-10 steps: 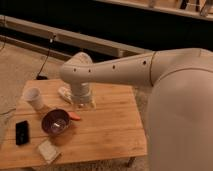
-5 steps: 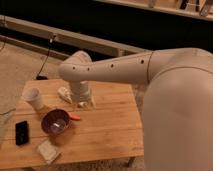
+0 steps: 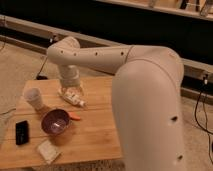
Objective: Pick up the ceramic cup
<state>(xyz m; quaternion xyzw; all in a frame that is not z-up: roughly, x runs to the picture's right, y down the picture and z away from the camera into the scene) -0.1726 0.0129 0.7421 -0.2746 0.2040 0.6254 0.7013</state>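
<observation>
On the wooden plank tabletop [image 3: 96, 131], a flat black rectangular object [image 3: 21, 132] lies by the left edge. The ceramic cup [image 3: 34, 98], smooth, white and slightly tapered, stands upright near the back-left corner. A pale square pad [image 3: 48, 151] sits at the front edge, beside a round dark purple bowl [image 3: 55, 121]. The end effector [image 3: 71, 91] hangs near the back edge, right of the cup and apart from it; it is partly open.

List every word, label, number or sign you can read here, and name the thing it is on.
None can be read.
Pale packet and black device on the table: any print is too blurred.
The gripper, low over the table beside the ceramic cup, shows no readable marking.
</observation>
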